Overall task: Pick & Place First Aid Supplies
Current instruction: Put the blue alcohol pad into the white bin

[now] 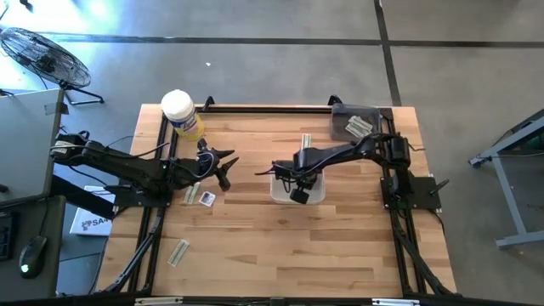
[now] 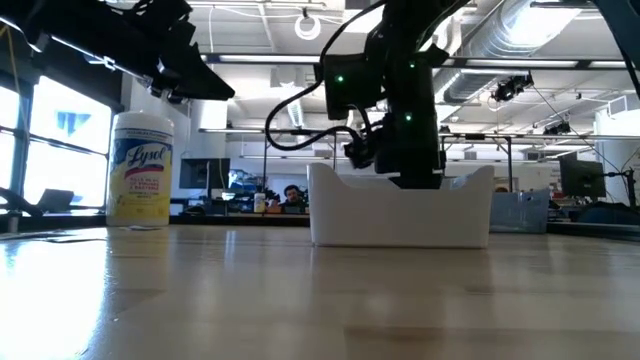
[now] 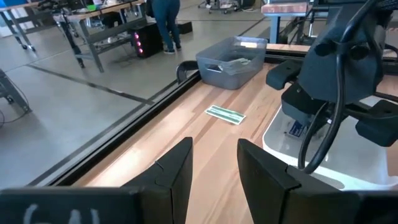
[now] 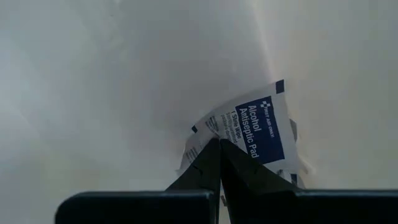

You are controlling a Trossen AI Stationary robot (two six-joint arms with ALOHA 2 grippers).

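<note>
My right gripper (image 4: 219, 147) points down inside the white tray (image 1: 276, 194) and is shut on a white packet with dark-blue print (image 4: 261, 124). In the low view the tray's wall (image 2: 400, 215) hides its fingertips. Another packet (image 4: 194, 143) shows just behind the held one. My left gripper (image 3: 214, 167) stands open above the table, left of the tray, with nothing between its fingers. Two small packets (image 1: 201, 196) lie flat on the wood beneath the left arm. Pale strips lie at the near left (image 1: 178, 252) and beyond the tray (image 3: 226, 114). My right gripper pinches the printed packet at its edge (image 4: 231, 144) between the two fingertips. The fingers come from above, pointing down into the tray. The packet fans out past the tips, tilted; whether it touches the tray's floor I cannot tell.
A yellow canister with a white lid (image 1: 181, 113) stands at the far left. A grey bin (image 1: 355, 123) holding more strips sits at the far right corner. Black rails run along the table's edges. Open wood stretches along the near side.
</note>
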